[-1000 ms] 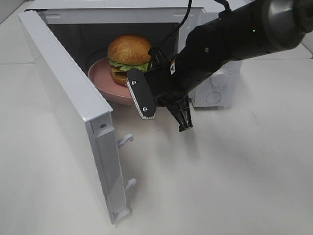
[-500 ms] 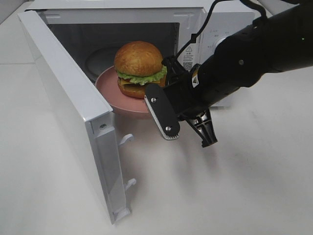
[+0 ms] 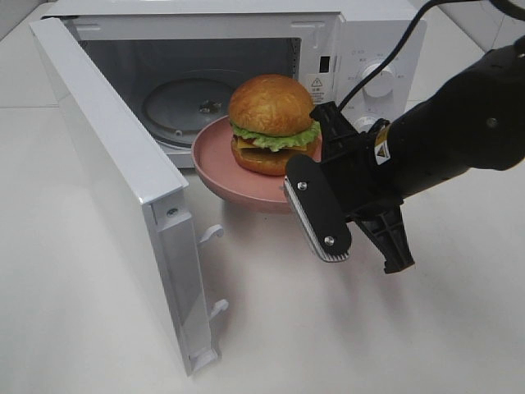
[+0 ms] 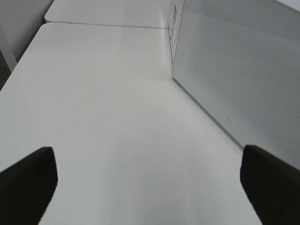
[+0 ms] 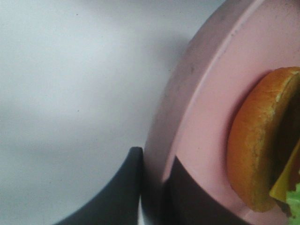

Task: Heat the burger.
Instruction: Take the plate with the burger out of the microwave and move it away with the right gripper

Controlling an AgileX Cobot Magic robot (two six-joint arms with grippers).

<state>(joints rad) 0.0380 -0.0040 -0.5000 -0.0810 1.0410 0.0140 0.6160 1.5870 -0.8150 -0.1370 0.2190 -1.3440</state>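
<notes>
Pinching the rim of the pink plate at its 4 o'clock edge, our right gripper stays level with the glossy burger, just outside the microwave mouth. We rate the smooth rim slippery; the glass turntable sits bare. Our left gripper hangs released beside the perforated panel.

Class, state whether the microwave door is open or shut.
Open: the microwave door stands swung wide, exposing the turntable inside.

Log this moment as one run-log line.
right gripper: shut on pink plate rim | burger: on plate, outside microwave | door: open | left gripper: open, empty
</notes>
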